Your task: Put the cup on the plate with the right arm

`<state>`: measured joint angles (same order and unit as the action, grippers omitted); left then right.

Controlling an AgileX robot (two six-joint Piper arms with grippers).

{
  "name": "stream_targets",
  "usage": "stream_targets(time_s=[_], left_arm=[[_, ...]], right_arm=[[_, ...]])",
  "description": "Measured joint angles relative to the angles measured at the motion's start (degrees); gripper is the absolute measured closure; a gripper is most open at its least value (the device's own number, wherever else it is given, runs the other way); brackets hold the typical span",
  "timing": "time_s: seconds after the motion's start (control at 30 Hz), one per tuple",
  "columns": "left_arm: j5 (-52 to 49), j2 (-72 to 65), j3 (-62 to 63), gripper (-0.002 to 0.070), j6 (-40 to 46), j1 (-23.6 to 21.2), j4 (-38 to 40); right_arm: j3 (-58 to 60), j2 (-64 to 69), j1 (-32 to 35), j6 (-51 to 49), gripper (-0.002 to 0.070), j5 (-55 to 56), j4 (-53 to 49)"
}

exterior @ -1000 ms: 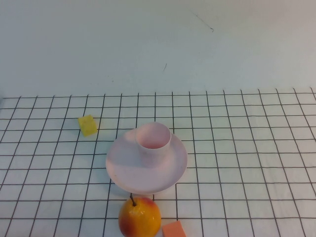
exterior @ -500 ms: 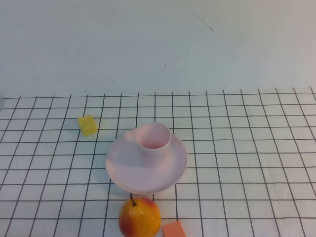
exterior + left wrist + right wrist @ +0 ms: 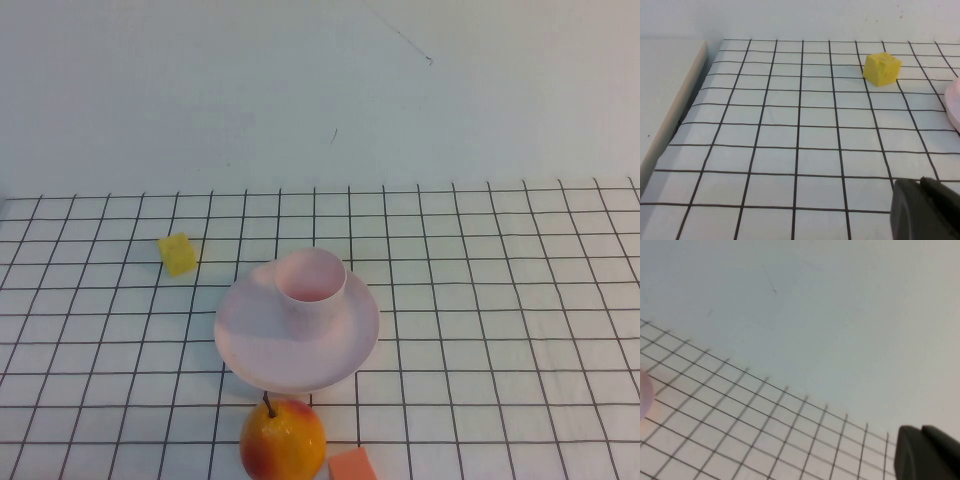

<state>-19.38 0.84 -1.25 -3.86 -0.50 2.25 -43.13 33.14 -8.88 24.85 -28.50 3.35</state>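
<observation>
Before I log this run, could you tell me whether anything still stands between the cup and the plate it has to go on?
Nothing does: the cup already stands upright on the plate, toward its far side. The left gripper and right gripper show only at the edges of their wrist views, away from both. The yellow block, fruit and orange block lie off the plate.

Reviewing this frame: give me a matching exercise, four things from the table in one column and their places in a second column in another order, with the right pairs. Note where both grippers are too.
Things:
1. cup
2. yellow block
3. fruit
4. orange block

Places:
A. at the near edge, right of the fruit
B. standing upright on the plate
C. just in front of the plate
D. apart, to the plate's far left

Pairs: 1-B, 2-D, 3-C, 4-A.

The left gripper and right gripper show only at the corners of their wrist views, away from the cup.
</observation>
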Motion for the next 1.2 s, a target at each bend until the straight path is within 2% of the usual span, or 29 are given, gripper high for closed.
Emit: stream_targets(time_s=[0.23, 0.4, 0.7, 0.83, 1.2], left_arm=[[0.00, 0.00, 0.00, 0.0678, 0.00, 0.00, 0.00], [0.00, 0.00, 0.00, 0.0678, 0.00, 0.00, 0.00], [0.00, 0.00, 0.00, 0.0678, 0.00, 0.00, 0.00], [0.00, 0.00, 0.00, 0.0678, 0.00, 0.00, 0.00], [0.00, 0.00, 0.00, 0.0678, 0.00, 0.00, 0.00]], right_arm=[[22.54, -19.37, 12.42, -2.12, 0.0678, 8.47, 1.79], [32.67, -28.98, 16.37, -3.29, 0.0678, 10.02, 1.92], [43.90, -33.85, 17.03, -3.52, 0.0678, 10.51, 1.92], [44.71, -33.85, 16.20, -3.65, 0.0678, 7.42, 1.81], [44.71, -33.85, 15.42, -3.65, 0.0678, 7.24, 1.44]])
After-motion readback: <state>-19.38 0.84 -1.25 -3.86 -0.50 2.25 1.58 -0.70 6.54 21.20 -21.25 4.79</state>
